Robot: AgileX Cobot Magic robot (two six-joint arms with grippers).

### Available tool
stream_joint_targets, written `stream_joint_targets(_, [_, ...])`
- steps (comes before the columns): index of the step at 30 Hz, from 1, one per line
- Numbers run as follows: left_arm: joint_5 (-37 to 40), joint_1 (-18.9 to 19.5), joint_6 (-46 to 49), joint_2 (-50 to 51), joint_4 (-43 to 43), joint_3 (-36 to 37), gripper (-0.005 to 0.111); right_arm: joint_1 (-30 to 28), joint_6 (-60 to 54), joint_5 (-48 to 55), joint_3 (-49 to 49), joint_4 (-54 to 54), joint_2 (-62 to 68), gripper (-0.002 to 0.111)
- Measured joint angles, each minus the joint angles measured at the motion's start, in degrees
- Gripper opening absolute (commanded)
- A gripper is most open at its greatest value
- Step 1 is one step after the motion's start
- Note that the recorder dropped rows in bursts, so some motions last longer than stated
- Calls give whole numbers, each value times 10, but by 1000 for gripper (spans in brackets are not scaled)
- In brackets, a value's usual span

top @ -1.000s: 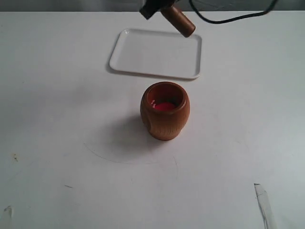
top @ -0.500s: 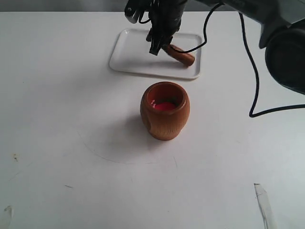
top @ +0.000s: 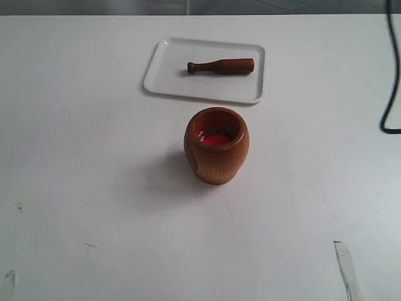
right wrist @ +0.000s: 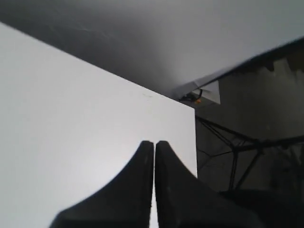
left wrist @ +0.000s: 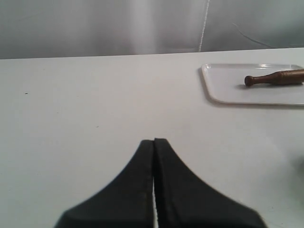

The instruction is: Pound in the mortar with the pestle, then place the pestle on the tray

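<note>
The dark-brown pestle (top: 221, 66) lies flat on the white tray (top: 175, 81) at the back of the table, knob end to the left; the left wrist view also shows the pestle (left wrist: 275, 78) lying on the tray (left wrist: 223, 90). The orange-brown mortar (top: 216, 145) stands upright in front of the tray, red inside. No gripper shows in the exterior view. My left gripper (left wrist: 154, 141) is shut and holds nothing, over bare table well away from the tray. My right gripper (right wrist: 154, 142) is shut and empty, near a table edge.
A black cable (top: 391, 75) hangs at the right edge of the exterior view. A scrap of tape (top: 346, 266) lies on the table at the front right. Beyond the table edge in the right wrist view stands a dark metal frame (right wrist: 247, 156).
The right arm let go of the pestle on the tray and drew away out of the exterior view. The pestle now lies free, turned level on the tray.
</note>
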Motion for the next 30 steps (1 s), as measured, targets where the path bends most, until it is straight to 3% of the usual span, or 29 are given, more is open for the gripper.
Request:
stream_joint_targets(6, [0, 0, 0, 0, 0, 0, 0, -22, 178, -145, 201, -52, -184, 0])
stream_joint_targets(13, [0, 0, 0, 0, 0, 0, 0, -22, 472, -369, 532, -327, -425, 0])
stream_joint_targets(17, [0, 0, 0, 0, 0, 0, 0, -22, 639, -383, 678, -440, -543, 0])
stream_joint_targets(25, [0, 0, 0, 0, 0, 0, 0, -22, 876, -372, 891, -464, -790, 0])
stream_joint_targets(30, [0, 0, 0, 0, 0, 0, 0, -22, 870, -384, 976, -464, -970, 0])
